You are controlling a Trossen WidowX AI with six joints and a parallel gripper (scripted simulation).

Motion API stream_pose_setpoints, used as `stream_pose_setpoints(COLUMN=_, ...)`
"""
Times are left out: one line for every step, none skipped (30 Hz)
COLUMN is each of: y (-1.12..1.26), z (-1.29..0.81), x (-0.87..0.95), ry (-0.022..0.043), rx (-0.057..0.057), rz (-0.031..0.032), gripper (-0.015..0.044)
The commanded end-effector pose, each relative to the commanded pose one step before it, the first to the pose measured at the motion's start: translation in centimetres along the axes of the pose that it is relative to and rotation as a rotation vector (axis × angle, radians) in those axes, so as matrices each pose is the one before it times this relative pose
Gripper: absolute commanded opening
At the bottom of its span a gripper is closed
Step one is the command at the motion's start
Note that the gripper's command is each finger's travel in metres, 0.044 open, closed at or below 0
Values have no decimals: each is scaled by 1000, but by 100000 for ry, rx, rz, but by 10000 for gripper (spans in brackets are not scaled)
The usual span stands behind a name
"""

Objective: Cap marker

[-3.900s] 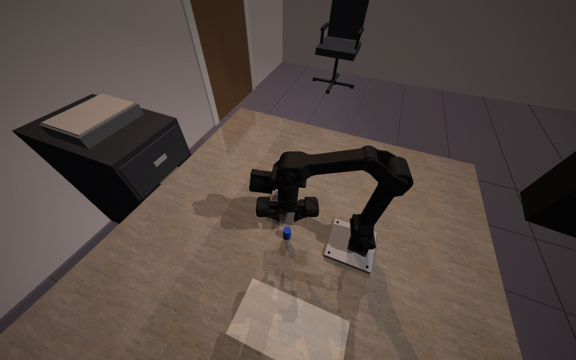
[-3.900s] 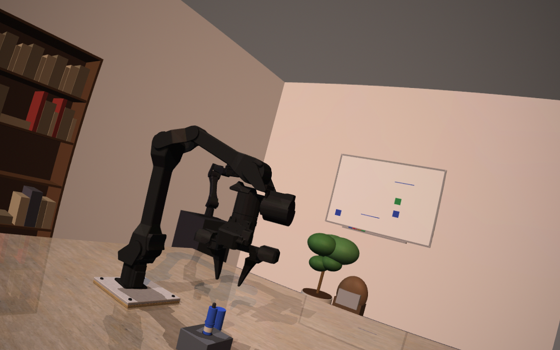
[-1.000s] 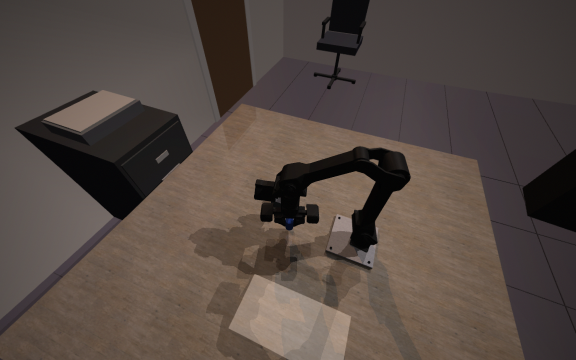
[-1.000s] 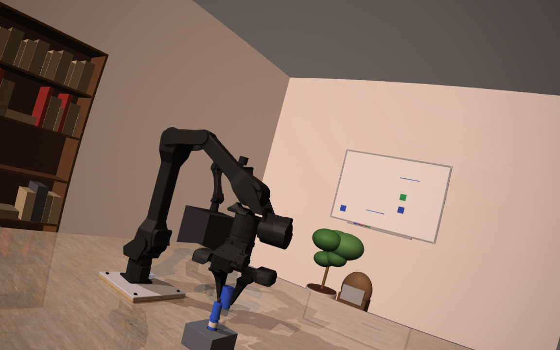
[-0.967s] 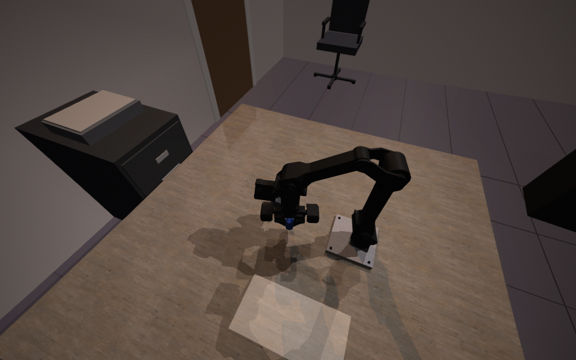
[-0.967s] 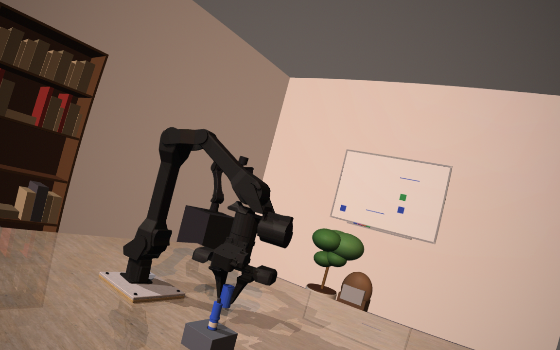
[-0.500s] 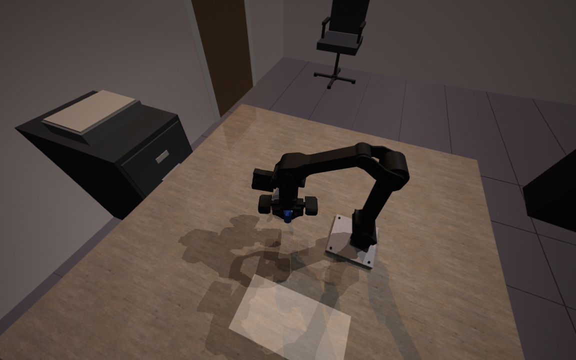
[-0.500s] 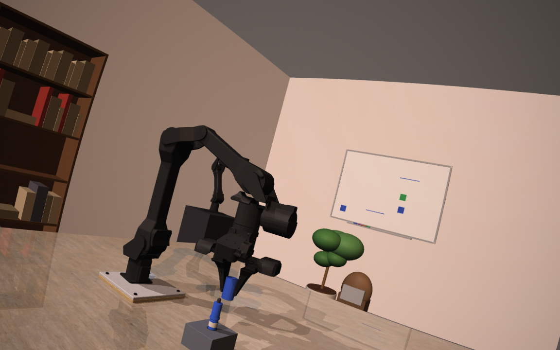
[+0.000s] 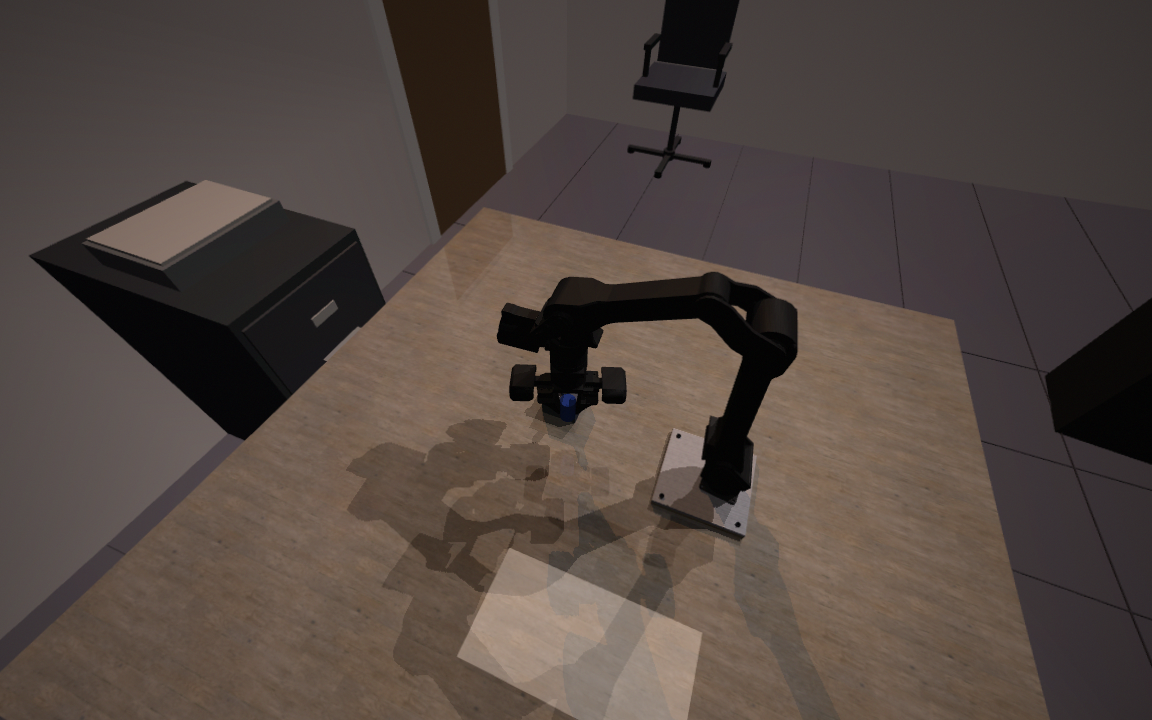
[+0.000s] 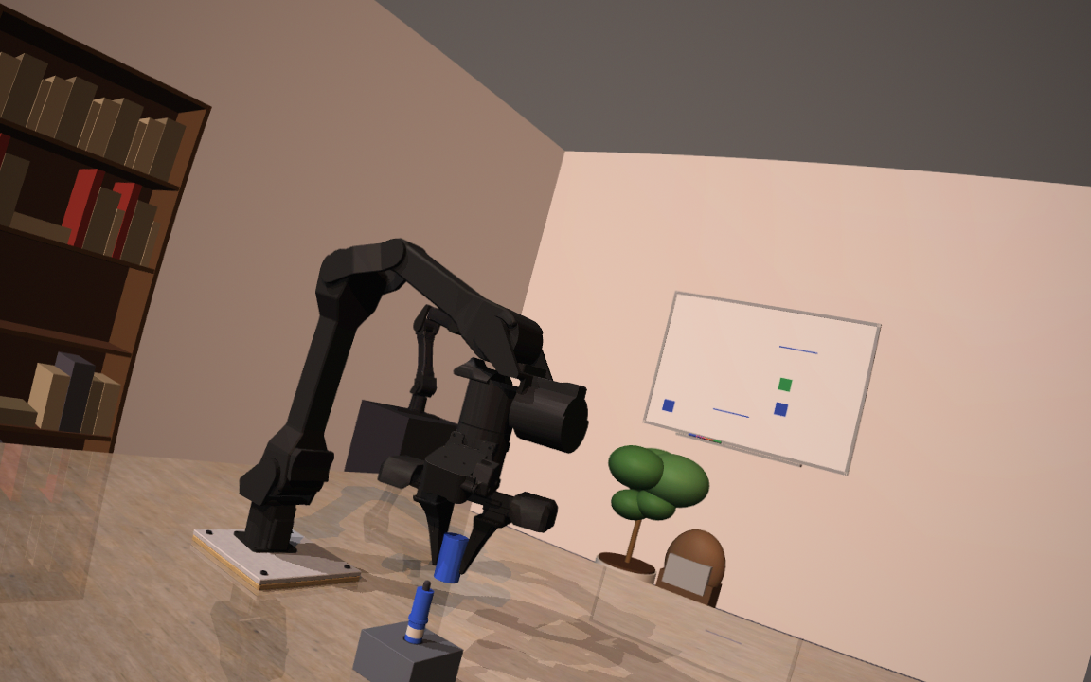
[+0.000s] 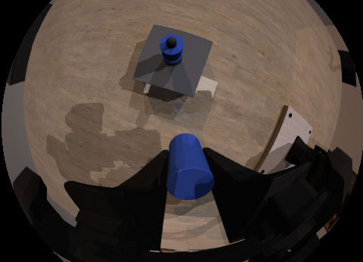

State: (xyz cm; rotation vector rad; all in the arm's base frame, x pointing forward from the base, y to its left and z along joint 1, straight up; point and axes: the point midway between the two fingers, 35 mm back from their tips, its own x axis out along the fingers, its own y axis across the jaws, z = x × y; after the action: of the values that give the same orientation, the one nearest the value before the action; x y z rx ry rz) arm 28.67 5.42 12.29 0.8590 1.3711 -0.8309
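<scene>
My gripper (image 9: 567, 414) (image 10: 450, 565) (image 11: 185, 154) is shut on the blue cap (image 9: 567, 402) (image 10: 449, 547) (image 11: 189, 184), which hangs upright between the fingertips, clear of the table. The blue marker (image 10: 420, 603) (image 11: 172, 54) stands upright in the dark grey holder block (image 10: 392, 657) (image 11: 193, 65), its black tip bare. In the exterior view the cap is above and right of the tip, with a gap between them. In the wrist view the marker and block are ahead of the cap, toward the top of the picture. In the top view the gripper hides the marker.
The arm's pale base plate (image 9: 678, 465) (image 10: 312, 578) (image 11: 296, 122) is bolted to the wooden table (image 9: 875, 429) (image 10: 151, 526) (image 11: 242, 76). A pale rectangular patch (image 9: 517, 617) shows on the table in the top view. A dark cabinet (image 9: 294, 326) stands beyond the table's left edge.
</scene>
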Motion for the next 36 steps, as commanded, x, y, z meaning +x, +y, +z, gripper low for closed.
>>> stream_pose_setpoints(y=360, z=1152, x=-662, ry=-53, rx=-217, rz=378, gripper=0)
stream_pose_setpoints(y=58, z=273, x=-131, ry=-14, rx=57, rz=-23, gripper=0)
stream_pose_setpoints(y=55, z=274, x=-130, ry=-14, rx=57, rz=-23, gripper=0)
stream_pose_setpoints(y=52, z=275, x=-130, ry=-14, rx=57, rz=-23, gripper=0)
stream_pose_setpoints(y=48, z=276, x=-129, ry=-14, rx=57, rz=-23, gripper=0)
stream_pose_setpoints(y=45, z=277, x=-129, ry=-13, rx=57, rz=-23, gripper=0)
stream_pose_setpoints(y=42, z=278, x=-128, ry=-13, rx=57, rz=-23, gripper=0)
stream_pose_setpoints(y=38, z=279, x=-128, ry=-13, rx=57, rz=-23, gripper=0)
stream_pose_setpoints(y=35, z=280, x=-127, ry=-12, rx=57, rz=-24, gripper=0)
stream_pose_setpoints(y=32, z=281, x=-126, ry=-12, rx=57, rz=-24, gripper=0)
stream_pose_setpoints(y=28, z=282, x=-126, ry=-12, rx=57, rz=-24, gripper=0)
stream_pose_setpoints(y=25, z=283, x=-125, ry=-12, rx=57, rz=-24, gripper=0)
stream_pose_setpoints(y=21, z=283, x=-125, ry=-11, rx=57, rz=-24, gripper=0)
stream_pose_setpoints(y=18, z=284, x=-124, ry=-11, rx=57, rz=-24, gripper=0)
stream_pose_setpoints(y=15, z=285, x=-123, ry=-11, rx=57, rz=-24, gripper=0)
stream_pose_setpoints(y=11, z=285, x=-123, ry=-10, rx=57, rz=-24, gripper=0)
stream_pose_setpoints(y=8, z=286, x=-122, ry=-10, rx=57, rz=-24, gripper=0)
stream_pose_setpoints(y=4, z=286, x=-121, ry=-10, rx=57, rz=-24, gripper=0)
stream_pose_setpoints(y=1, z=287, x=-121, ry=-9, rx=57, rz=-24, gripper=0)
stream_pose_setpoints(y=-3, z=287, x=-120, ry=-9, rx=57, rz=-24, gripper=0)
stream_pose_setpoints(y=-6, z=288, x=-119, ry=-9, rx=57, rz=-24, gripper=0)
stream_pose_setpoints(y=-10, z=288, x=-119, ry=-9, rx=57, rz=-24, gripper=0)
stream_pose_setpoints(y=-13, z=288, x=-118, ry=-8, rx=57, rz=-24, gripper=0)
stream_pose_setpoints(y=-17, z=289, x=-118, ry=-8, rx=57, rz=-24, gripper=0)
stream_pose_setpoints(y=-20, z=289, x=-117, ry=-8, rx=57, rz=-24, gripper=0)
stream_pose_setpoints(y=-25, z=237, x=-95, ry=-6, rx=47, rz=-20, gripper=0)
stream_pose_setpoints(y=-16, z=142, x=-57, ry=-4, rx=28, rz=-12, gripper=0)
stream_pose_setpoints(y=-5, z=47, x=-19, ry=-1, rx=9, rz=-4, gripper=0)
stream_pose_setpoints(y=0, z=0, x=19, ry=0, rx=0, rz=0, gripper=0)
stream_pose_setpoints(y=1, z=0, x=58, ry=0, rx=0, rz=0, gripper=0)
stream_pose_setpoints(y=1, z=0, x=96, ry=0, rx=0, rz=0, gripper=0)
stream_pose_setpoints(y=0, z=-1, x=127, ry=0, rx=0, rz=0, gripper=0)
stream_pose_setpoints(y=0, z=-1, x=127, ry=0, rx=0, rz=0, gripper=0)
stream_pose_setpoints(y=-1, z=-1, x=96, ry=0, rx=0, rz=0, gripper=0)
stream_pose_setpoints(y=0, z=-1, x=58, ry=0, rx=0, rz=0, gripper=0)
stream_pose_setpoints(y=0, z=0, x=19, ry=0, rx=0, rz=0, gripper=0)
